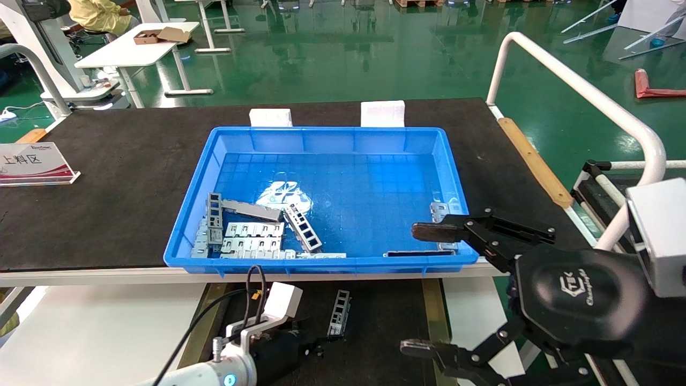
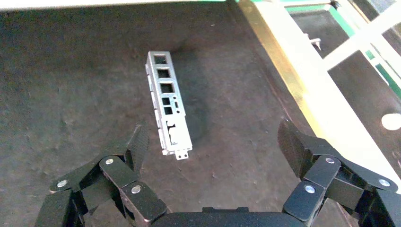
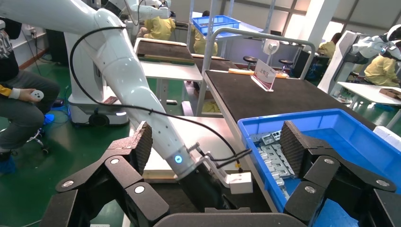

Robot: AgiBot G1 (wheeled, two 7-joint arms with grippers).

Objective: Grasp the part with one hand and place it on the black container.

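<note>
The part (image 1: 340, 312) (image 2: 168, 109), a silver-grey channel bar with a row of square windows, lies flat on the dark floor of the black container (image 1: 388, 321) (image 2: 71, 80). My left gripper (image 1: 317, 343) (image 2: 213, 137) hangs just above that floor, open. The part's near end lies close to one fingertip and touches neither. My right gripper (image 1: 418, 289) (image 3: 216, 135) hovers open and empty at the near right corner of the blue crate. The container's brass-yellow rail (image 1: 432, 308) (image 2: 279, 71) runs beside the part.
The blue crate (image 1: 321, 264) (image 3: 302, 118) sits on the black table mat (image 1: 107, 177) and holds several more grey parts (image 1: 252, 236) at its near left. A sign (image 1: 32, 163) stands at far left. A white tube rail (image 1: 589, 96) curves along the right side.
</note>
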